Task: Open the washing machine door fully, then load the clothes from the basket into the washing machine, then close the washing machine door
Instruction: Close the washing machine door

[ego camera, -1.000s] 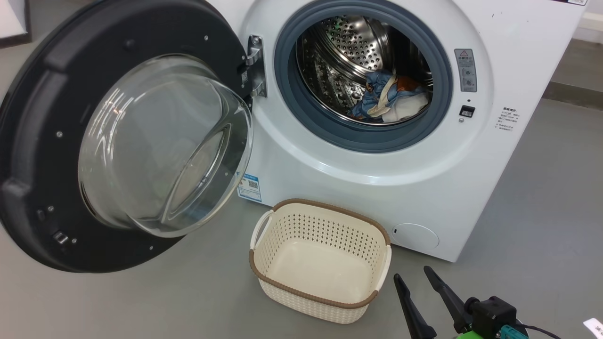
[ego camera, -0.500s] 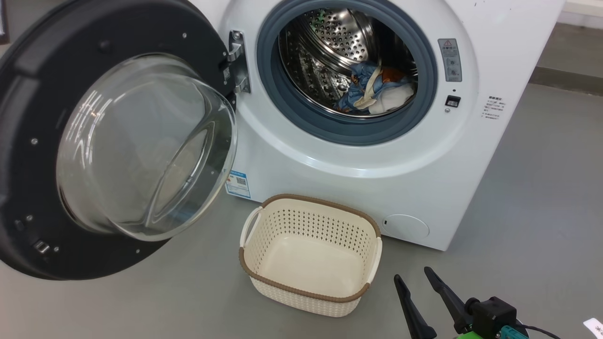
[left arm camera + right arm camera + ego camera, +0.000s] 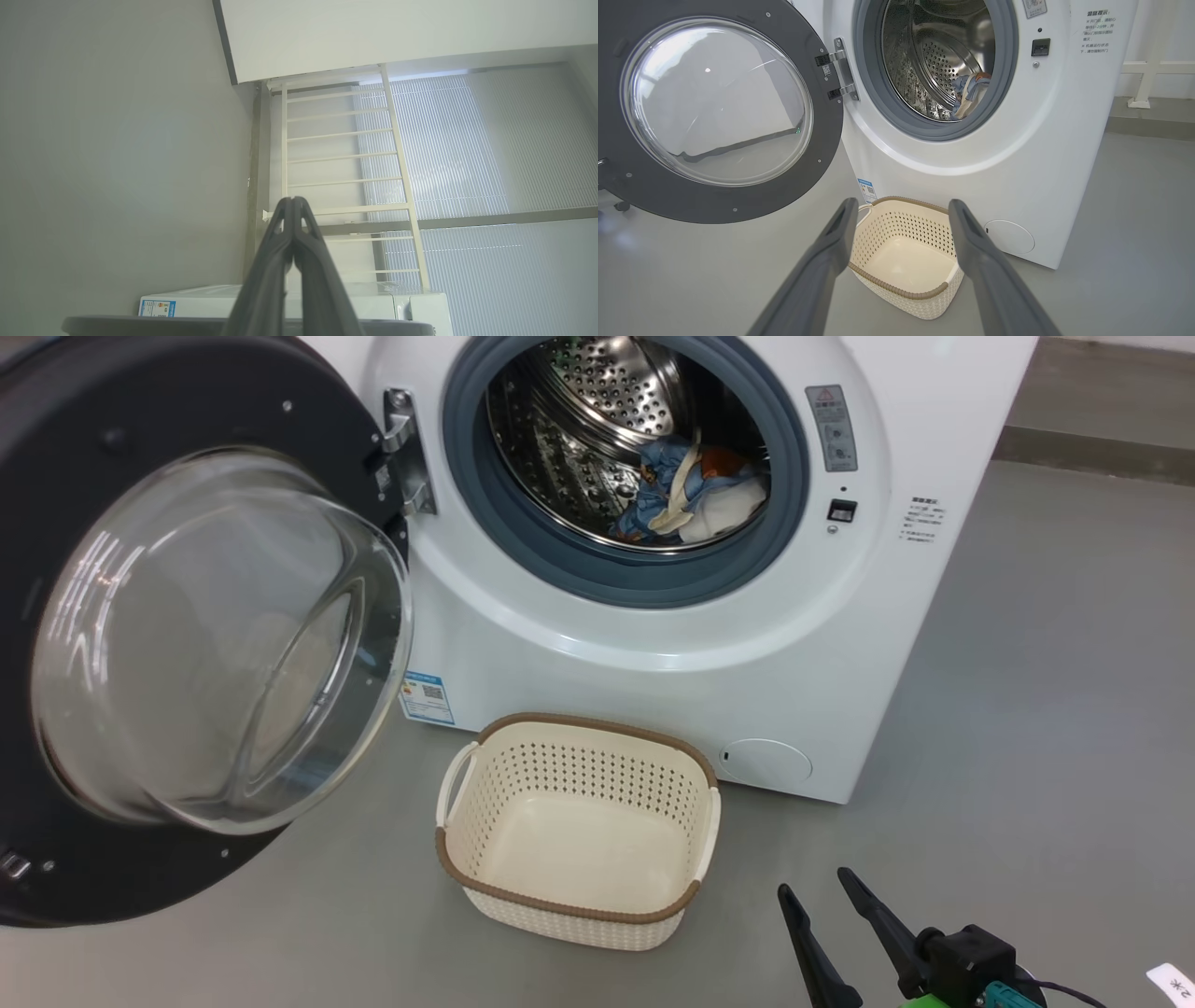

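Right gripper (image 3: pixel 812 885), lower right of the head view: two dark fingers spread wide, holding nothing, above the grey floor (image 3: pixel 1027 728) just right of the basket (image 3: pixel 569 922). Left gripper (image 3: pixel 293 201): fingers pressed together, tips touching, pointing toward a white railing (image 3: pixel 341 140). The basket stands upright on the floor, close in front of the washing machine (image 3: pixel 653 691), its cream bottom fully in sight. The washing machine door (image 3: pixel 215 644) is swung wide to the left on its hinge (image 3: pixel 406 457). The clothes (image 3: pixel 691 504) lie bundled low in the steel drum (image 3: pixel 579 420), behind the grey gasket (image 3: pixel 653 586).
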You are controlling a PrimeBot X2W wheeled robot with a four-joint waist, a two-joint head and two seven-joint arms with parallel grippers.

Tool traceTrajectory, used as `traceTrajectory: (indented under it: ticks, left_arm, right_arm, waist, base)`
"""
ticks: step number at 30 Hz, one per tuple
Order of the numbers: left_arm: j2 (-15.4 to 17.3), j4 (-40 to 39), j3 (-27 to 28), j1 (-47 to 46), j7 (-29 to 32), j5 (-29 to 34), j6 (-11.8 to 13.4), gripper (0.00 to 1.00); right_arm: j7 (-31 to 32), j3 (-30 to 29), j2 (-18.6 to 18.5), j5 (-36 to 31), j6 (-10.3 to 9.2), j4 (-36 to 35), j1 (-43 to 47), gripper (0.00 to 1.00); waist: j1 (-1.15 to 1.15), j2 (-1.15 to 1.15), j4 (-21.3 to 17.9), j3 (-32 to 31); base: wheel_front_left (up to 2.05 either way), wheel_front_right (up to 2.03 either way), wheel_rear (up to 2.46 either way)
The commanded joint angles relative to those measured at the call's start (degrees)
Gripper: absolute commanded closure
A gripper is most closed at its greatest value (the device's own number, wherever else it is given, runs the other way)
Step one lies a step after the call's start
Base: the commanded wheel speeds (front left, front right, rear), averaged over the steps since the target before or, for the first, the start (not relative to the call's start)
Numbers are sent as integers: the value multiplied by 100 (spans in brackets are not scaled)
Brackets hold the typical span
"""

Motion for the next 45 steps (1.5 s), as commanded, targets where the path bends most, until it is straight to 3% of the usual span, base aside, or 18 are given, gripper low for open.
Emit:
traceTrajectory:
  ticks: [1,11,20,45]
  left_arm:
    - [392,-99,64,-171,57,-33,-59,100]
    - [414,150,142,-148,294,-240,-148,100]
    - [315,-282,115,37,479,-383,-158,100]
    - [318,-370,-70,241,852,-581,-159,100]
  right_arm:
    - [-28,151,2,-55,35,-122,-237,0]
    - [-28,147,2,-141,35,-128,-283,0]
    - [-28,138,2,-203,35,-132,-304,0]
    - [-28,153,2,-258,35,-111,-377,0]
  waist:
    - [0,0,-66,36]
    - [0,0,-361,169]
    - [0,0,-559,244]
    - [0,0,-766,414]
  base:
    - [0,0,0]
    - [0,0,0]
    - [0,0,0]
    - [0,0,0]
